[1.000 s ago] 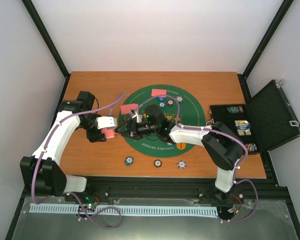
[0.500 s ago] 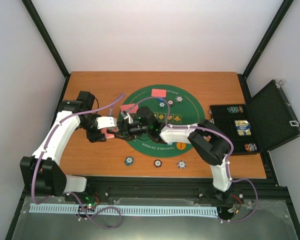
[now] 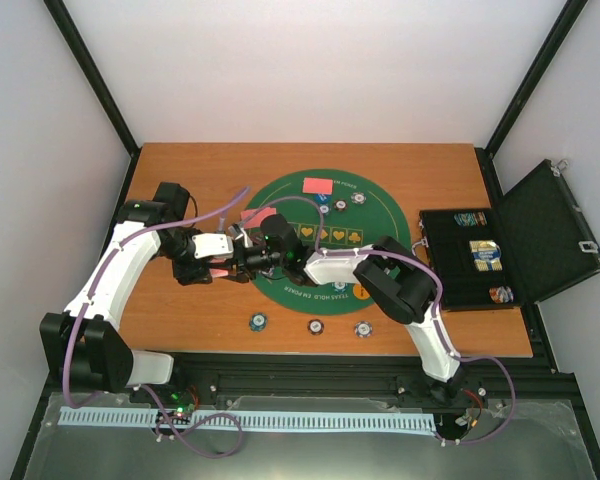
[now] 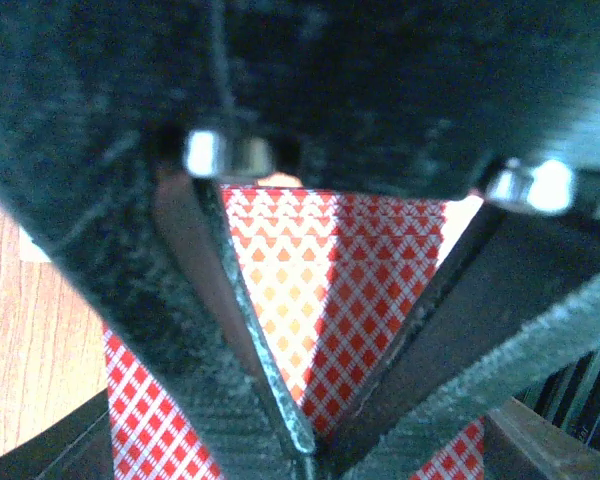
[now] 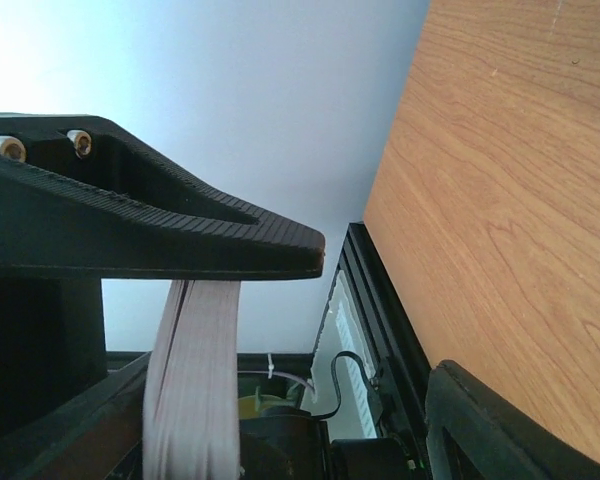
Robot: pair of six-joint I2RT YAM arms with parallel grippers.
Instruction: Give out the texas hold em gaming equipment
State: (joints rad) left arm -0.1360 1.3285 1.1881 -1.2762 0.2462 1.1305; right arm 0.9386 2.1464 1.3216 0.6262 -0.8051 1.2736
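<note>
Ana: Since a second before, the right gripper (image 3: pixel 243 258) had travelled left across the green mat (image 3: pixel 385 215). It had ended up just beside the left gripper (image 3: pixel 227 264), at the mat's left edge.

Ben: And the cards?

Ana: The deck of red-backed cards (image 4: pixel 320 290) sat pinched in the left gripper, whose fingers stood wide apart, gripping it by its sides. The red backs faced the left wrist camera. The cards ran from the palm out past the fingertips, but whether that was the long side I couldn't tell.

Ben: Had the right gripper taken hold?

Ana: Its jaws stood spread. From the right wrist the deck showed edge-on, a pale stack standing nearly upright below the upper finger. Whether it touched that finger I couldn't tell.

Ben: Anything else out?

Ana: One loose card (image 3: pixel 318 185) lay flat at the mat's far edge, long axis left to right. Three poker chips (image 3: pixel 316 325) sat in a row on the table (image 3: pixel 180 170), near of the mat.
</note>
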